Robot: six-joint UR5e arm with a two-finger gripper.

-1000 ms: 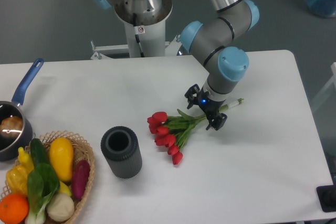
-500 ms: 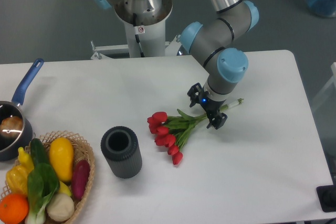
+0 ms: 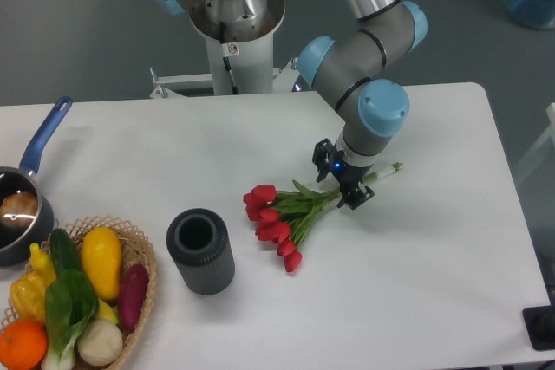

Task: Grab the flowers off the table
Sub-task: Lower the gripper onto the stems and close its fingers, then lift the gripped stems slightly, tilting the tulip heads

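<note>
The flowers (image 3: 276, 224), a bunch of red tulip buds with green leaves, lie on the white table (image 3: 434, 292) near its middle. Their pale stems run up and right to a tip past the wrist. My gripper (image 3: 337, 181) points down over the stems just right of the leaves. Its two black fingers straddle the stem bundle and are still open around it. The bunch still rests on the tabletop.
A dark grey ribbed cylinder (image 3: 200, 251) stands left of the buds. A wicker basket (image 3: 144, 253) of vegetables and fruit sits at the front left corner, with a blue-handled pot (image 3: 24, 205) behind it. The robot base (image 3: 234, 32) stands beyond the far edge.
The fingers have drawn partly together around the stems. The arm and the flowers have hardly moved.
</note>
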